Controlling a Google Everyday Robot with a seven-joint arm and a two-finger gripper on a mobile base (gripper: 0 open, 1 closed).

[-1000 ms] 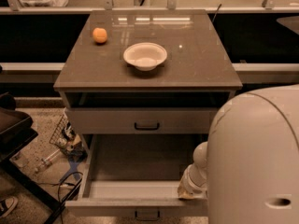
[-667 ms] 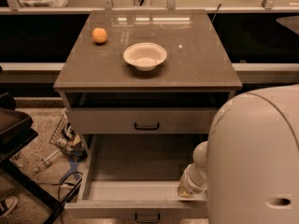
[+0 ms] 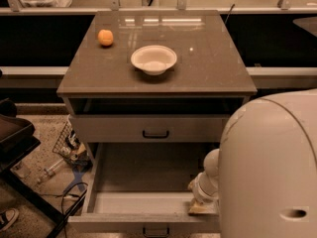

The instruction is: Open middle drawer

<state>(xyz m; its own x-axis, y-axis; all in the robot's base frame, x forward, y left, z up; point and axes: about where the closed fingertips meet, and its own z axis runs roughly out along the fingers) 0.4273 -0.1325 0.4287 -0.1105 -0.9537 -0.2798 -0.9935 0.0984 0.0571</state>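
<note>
The middle drawer (image 3: pixel 124 221) stands pulled far out of the grey-brown cabinet (image 3: pixel 218 73), and its inside is bare. Its thin black bar handle (image 3: pixel 155 230) shows at the bottom edge of the view. My gripper (image 3: pixel 202 202) sits low at the right end of this drawer's front rim, touching or just above it. My pale arm cover (image 3: pixel 270 167) hides part of it. The upper drawer (image 3: pixel 114 129) with its black handle (image 3: pixel 155 134) stands slightly out. The lowest drawer is out of view.
A white bowl (image 3: pixel 154 59) and an orange fruit (image 3: pixel 105 37) sit on the cabinet top. A wire basket and cables (image 3: pixel 69 148) lie on the floor at the left, beside a dark stand (image 3: pixel 17 138). Rails run behind the cabinet.
</note>
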